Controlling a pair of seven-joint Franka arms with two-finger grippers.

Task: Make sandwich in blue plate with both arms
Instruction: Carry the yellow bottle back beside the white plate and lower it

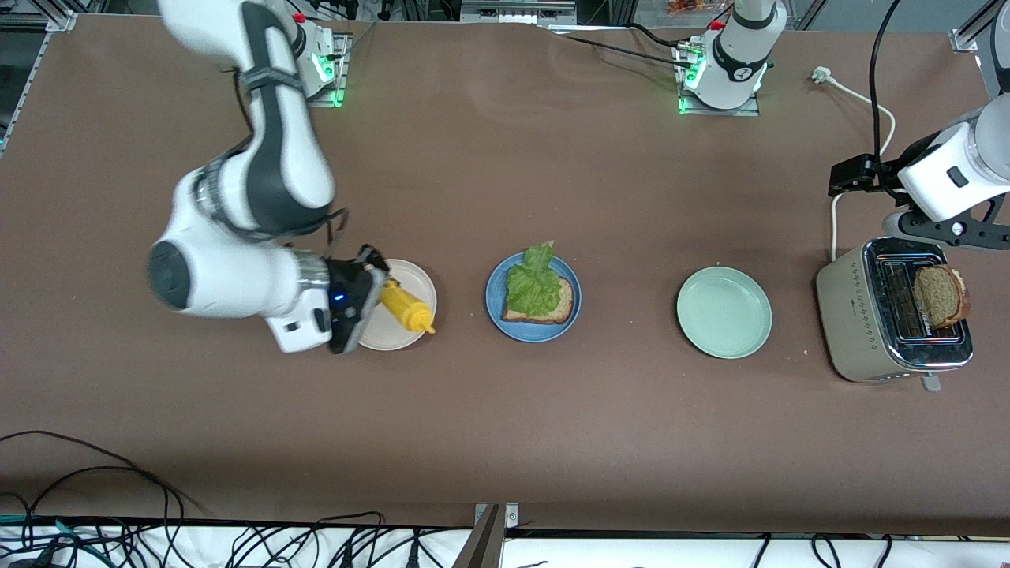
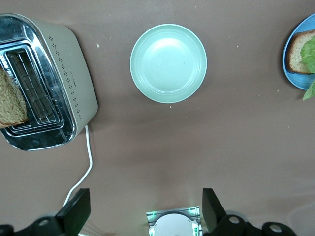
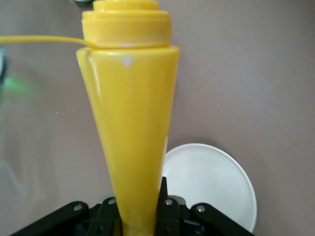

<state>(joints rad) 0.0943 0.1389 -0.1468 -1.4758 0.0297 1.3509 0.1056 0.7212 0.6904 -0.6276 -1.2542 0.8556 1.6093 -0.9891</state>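
The blue plate (image 1: pixel 497 317) sits mid-table with one brown bread slice (image 1: pixel 554 311) on it and a green lettuce leaf (image 1: pixel 536 280) on the slice. Its edge shows in the left wrist view (image 2: pixel 290 73). A second bread slice (image 1: pixel 939 296) stands in the toaster (image 1: pixel 848 315) at the left arm's end, also in the left wrist view (image 2: pixel 10 101). My left gripper (image 1: pixel 959 230) is up above the toaster, open and empty (image 2: pixel 145 196). My right gripper (image 1: pixel 371 288) is shut on a yellow squeeze bottle (image 1: pixel 406 308), tilted over the cream plate (image 1: pixel 410 272).
A pale mint-green plate (image 1: pixel 724 312) lies empty between the blue plate and the toaster, and shows in the left wrist view (image 2: pixel 168 63). The toaster's white cord (image 1: pixel 836 213) runs toward the arm bases. Cables hang along the table's front edge.
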